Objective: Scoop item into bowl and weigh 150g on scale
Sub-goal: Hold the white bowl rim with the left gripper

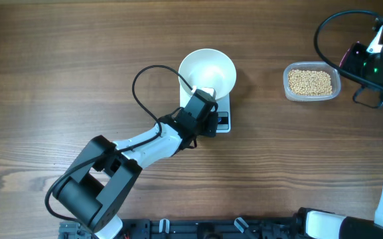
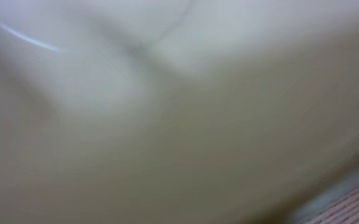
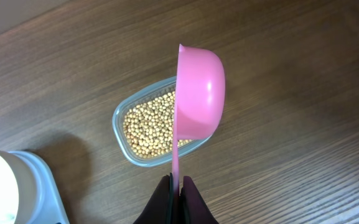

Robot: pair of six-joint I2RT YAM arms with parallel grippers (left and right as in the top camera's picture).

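Observation:
The white bowl [image 1: 198, 63] stands empty on the small white scale [image 1: 223, 120] at mid-table. My left gripper [image 1: 205, 95] sits at the bowl's near rim, shut on it; the left wrist view is filled by the blurred bowl wall [image 2: 167, 124], so the fingers are hidden. The tan beans [image 3: 147, 127] lie in a clear tub [image 1: 312, 82] to the right. My right gripper [image 3: 178, 186] is shut on the thin handle of a pink scoop [image 3: 199, 93], which hangs on edge above the tub's right end. The scoop's inside faces away and stays hidden.
The right arm [image 1: 377, 60] stands at the table's far right edge, beside the tub. A black cable [image 1: 145, 86] loops from the left arm just left of the bowl. The scale's corner [image 3: 39, 186] shows low left in the right wrist view.

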